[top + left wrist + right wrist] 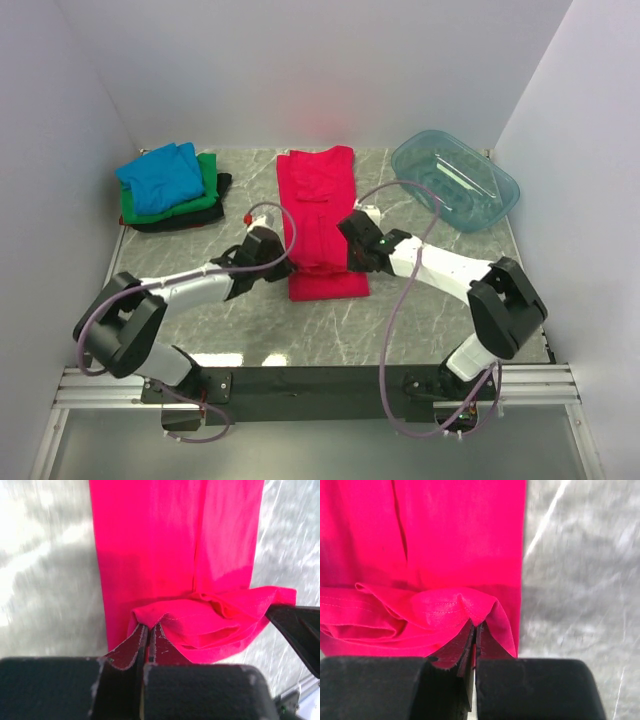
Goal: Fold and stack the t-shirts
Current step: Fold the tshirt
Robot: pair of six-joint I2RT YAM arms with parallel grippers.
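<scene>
A bright red-pink t-shirt [318, 205] lies as a long narrow strip down the middle of the table. My left gripper [281, 262] is shut on its near hem at the left corner [150, 617]. My right gripper [350, 255] is shut on the near hem at the right corner [477, 612]. Both hold the hem lifted and curled over the strip. The near end of the shirt [328, 286] lies flat between the arms. A stack of folded t-shirts stands at the far left: blue [162, 177] on top, green [205, 190] under it, black [222, 185] at the bottom.
A clear teal plastic tub [455, 179] stands at the far right. White walls close in the table on the left, back and right. The right gripper's dark finger [300, 630] shows at the right edge of the left wrist view.
</scene>
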